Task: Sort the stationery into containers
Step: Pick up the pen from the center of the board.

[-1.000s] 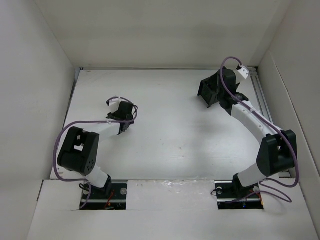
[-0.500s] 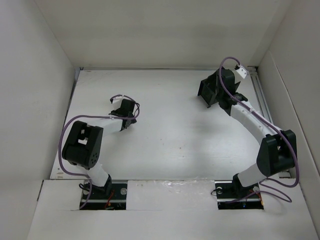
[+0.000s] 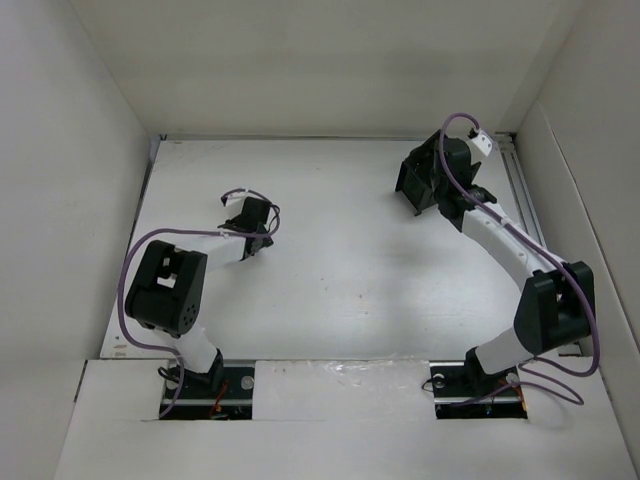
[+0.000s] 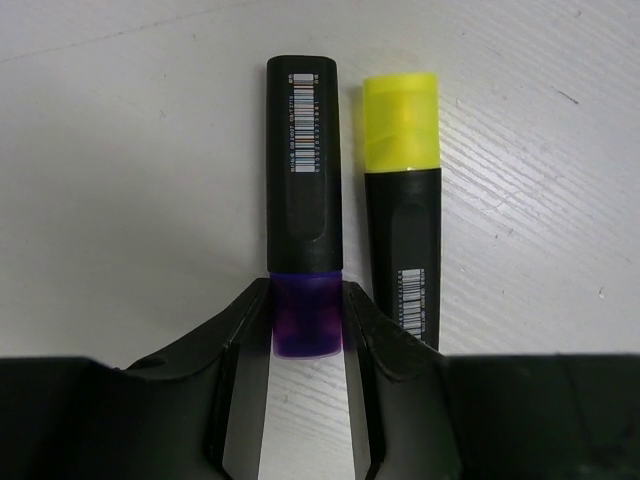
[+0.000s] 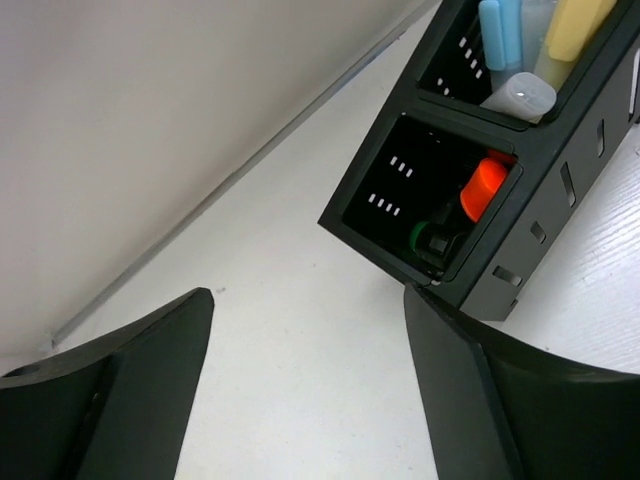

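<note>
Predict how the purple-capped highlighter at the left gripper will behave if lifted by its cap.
Purple-capped highlighter: the rigid black barrel should stay stiff. Held only at the cap by the left gripper, its barrel may droop or pivot. The flattish body probably won't roll, yet could nudge the yellow-capped highlighter beside it.

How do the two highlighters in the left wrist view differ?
The purple-capped highlighter points its cap toward the camera, between the fingers of the left gripper. The yellow-capped highlighter points its cap away and lies outside them. Their barcode labels sit at opposite ends. Both have black barrels and lie flat, side by side and parallel, on the white table.
</note>
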Controlling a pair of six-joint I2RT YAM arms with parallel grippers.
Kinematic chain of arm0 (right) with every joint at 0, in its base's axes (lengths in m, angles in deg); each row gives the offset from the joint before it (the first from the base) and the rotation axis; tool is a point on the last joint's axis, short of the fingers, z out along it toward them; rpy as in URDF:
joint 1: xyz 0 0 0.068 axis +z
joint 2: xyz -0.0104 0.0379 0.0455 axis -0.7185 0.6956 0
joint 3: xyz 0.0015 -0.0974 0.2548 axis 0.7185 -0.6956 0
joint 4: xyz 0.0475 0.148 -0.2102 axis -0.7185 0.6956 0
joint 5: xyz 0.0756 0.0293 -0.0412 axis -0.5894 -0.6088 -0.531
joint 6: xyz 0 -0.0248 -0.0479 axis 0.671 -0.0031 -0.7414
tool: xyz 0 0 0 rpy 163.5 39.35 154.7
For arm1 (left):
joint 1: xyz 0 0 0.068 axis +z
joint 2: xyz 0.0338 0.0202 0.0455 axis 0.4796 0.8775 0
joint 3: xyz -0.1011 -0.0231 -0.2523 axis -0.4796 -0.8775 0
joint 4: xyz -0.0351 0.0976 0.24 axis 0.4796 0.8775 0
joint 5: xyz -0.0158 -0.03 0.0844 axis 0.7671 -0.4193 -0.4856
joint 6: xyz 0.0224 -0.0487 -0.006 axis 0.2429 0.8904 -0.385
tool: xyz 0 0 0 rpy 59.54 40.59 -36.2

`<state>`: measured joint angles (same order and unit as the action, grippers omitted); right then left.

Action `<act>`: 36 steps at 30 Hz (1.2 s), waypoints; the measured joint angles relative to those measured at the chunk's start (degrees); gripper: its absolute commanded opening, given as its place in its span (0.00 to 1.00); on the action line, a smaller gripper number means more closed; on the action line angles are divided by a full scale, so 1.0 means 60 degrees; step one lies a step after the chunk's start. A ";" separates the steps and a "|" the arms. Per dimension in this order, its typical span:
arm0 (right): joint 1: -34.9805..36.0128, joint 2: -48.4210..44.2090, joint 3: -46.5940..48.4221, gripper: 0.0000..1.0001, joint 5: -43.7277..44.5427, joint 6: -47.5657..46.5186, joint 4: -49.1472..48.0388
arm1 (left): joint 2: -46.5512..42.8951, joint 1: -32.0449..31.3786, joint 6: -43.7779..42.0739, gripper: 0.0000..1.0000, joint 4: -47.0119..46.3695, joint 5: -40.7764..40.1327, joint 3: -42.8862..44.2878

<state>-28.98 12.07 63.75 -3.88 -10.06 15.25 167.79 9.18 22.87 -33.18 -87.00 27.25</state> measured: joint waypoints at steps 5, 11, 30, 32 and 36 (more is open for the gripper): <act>-0.0131 -0.0229 0.0004 0.99 -0.1053 -0.0076 0.0000 | -0.0623 0.0000 -0.0007 0.00 -0.0131 0.0270 -0.0539; -0.0255 -0.0280 0.0419 0.99 -0.3770 -0.0248 0.0175 | -0.2557 -0.0364 -0.0219 0.00 -0.0455 0.1104 -0.1198; 0.1727 0.2240 0.1082 0.99 -0.7938 -0.0761 0.0270 | -0.1818 -0.0441 -0.0801 0.00 -0.5140 0.7453 -0.1705; 0.1949 0.2535 0.1206 0.99 -0.7945 -0.0758 0.0291 | -0.1818 -0.0441 -0.0816 0.00 -0.5428 0.7763 -0.1705; 0.2339 0.2965 0.1497 0.99 -0.7890 -0.0754 0.0357 | -0.1818 -0.0441 -0.0816 0.00 -0.5763 0.8138 -0.1705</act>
<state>-14.95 29.86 72.74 -51.23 -14.58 17.39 156.88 6.53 17.97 -67.75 -38.17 17.02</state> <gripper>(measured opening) 0.990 0.258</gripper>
